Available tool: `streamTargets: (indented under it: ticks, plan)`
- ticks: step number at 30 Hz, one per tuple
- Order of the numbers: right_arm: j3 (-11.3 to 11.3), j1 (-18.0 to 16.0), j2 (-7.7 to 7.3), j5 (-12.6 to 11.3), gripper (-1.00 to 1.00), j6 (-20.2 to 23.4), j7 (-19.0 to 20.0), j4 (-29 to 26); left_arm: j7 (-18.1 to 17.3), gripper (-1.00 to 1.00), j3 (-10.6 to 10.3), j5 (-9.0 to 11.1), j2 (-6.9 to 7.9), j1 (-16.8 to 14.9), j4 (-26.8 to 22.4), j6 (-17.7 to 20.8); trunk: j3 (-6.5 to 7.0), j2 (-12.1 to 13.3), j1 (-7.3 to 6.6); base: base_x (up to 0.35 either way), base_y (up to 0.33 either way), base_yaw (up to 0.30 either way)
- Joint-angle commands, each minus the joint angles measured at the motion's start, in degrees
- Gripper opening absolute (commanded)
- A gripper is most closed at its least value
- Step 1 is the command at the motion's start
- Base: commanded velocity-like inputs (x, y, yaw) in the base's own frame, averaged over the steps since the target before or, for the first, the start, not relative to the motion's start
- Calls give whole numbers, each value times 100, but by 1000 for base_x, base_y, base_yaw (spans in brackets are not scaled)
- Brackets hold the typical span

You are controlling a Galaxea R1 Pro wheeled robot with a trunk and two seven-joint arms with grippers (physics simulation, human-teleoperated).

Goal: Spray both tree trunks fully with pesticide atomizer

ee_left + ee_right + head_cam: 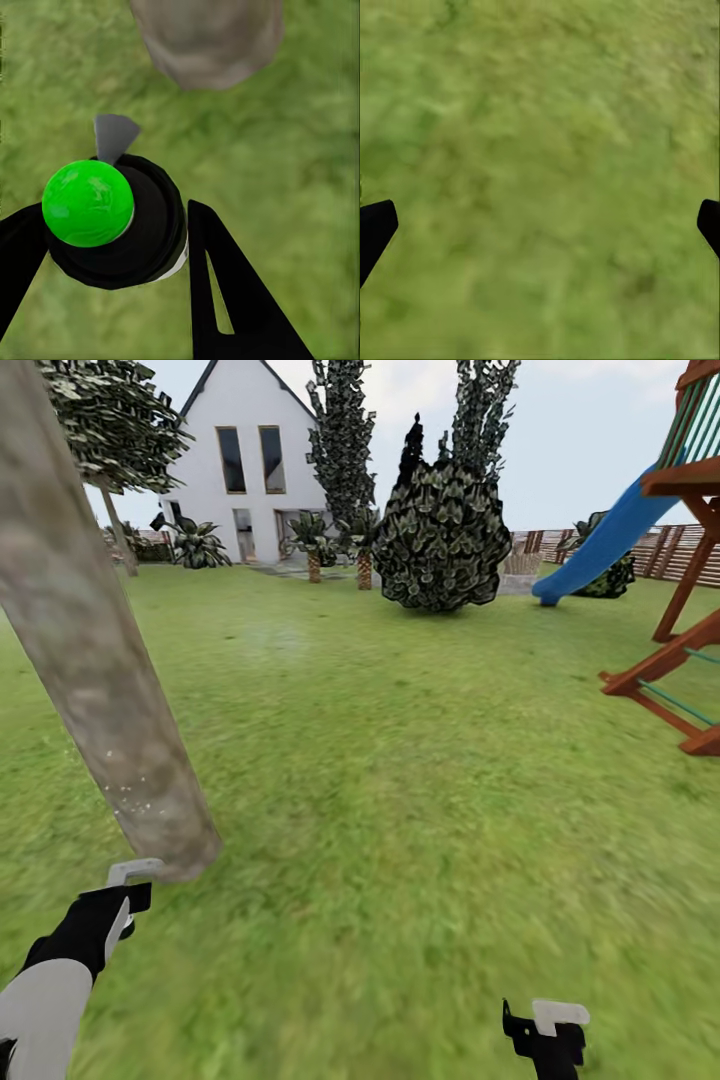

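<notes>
My left gripper has its fingers pinching the atomizer, nozzle aimed at the tree trunk at eleven o'clock, where pesticide specks show. My right gripper hangs spread over the lawn.

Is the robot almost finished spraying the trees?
Not yet. The atomizer is already picked up, held in the left gripper facing the near trunk. A few whitish specks dot its base; most bark looks bare. The far tree still waits.
</notes>
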Motion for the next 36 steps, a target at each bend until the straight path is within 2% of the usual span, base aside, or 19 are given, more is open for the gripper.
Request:
streamTargets:
  ticks: [1,8,10,11,13,14,16,18,22,26,28,30,36]
  plan:
    - [0,0,0,0,100,0,0,0,0,-100,0,1,0,4,3,-3,0,0,0,303,-94,255]
    - [0,0,0,0,100,0,0,4,-22,-100,39,15,8,3,-40,-71,0,0,0,87,-26,277]
    - [0,0,0,0,100,0,0,6,-89,-100,7,14,-19,-26,-64,-398,0,0,0,1,0,277]
    - [0,0,0,0,100,0,0,7,-114,-100,-33,4,-41,-65,-72,-526,0,0,0,0,0,91]
    - [0,0,-2,0,100,0,-6,8,-135,-100,-299,2,-58,-195,-183,-530,0,0,0,0,0,21]
    - [-6,0,-8,-2,100,0,-8,2,-346,-100,-450,11,-135,-443,-280,-495,0,0,0,0,0,2]
    - [-8,0,-14,-1,100,0,-9,0,-535,-100,-484,8,-249,-689,-296,-478,0,0,0,0,0,1]
    - [-9,0,-17,-5,100,0,-9,0,-610,-100,-455,14,-183,-845,-297,-468,0,0,0,0,0,0]
    - [-9,0,-18,-3,100,0,-9,0,-934,-100,-446,10,141,-925,-302,-363,0,0,0,0,0,0]
    - [-9,0,-18,-2,100,0,-9,0,-1005,-100,-485,15,123,-943,-1016,357,0,0,0,0,0,0]
    - [-9,0,-18,-4,100,0,-9,0,-1017,-100,-491,9,203,-937,-1281,712,0,0,0,0,0,0]
    - [-9,0,-18,-8,100,0,-9,0,-1019,-100,-505,0,284,-879,-1325,738,0,0,0,0,0,0]
    - [-6,0,-11,-6,100,0,-9,0,-1018,-100,-507,-11,250,-830,-1371,716,0,0,0,126,0,66]
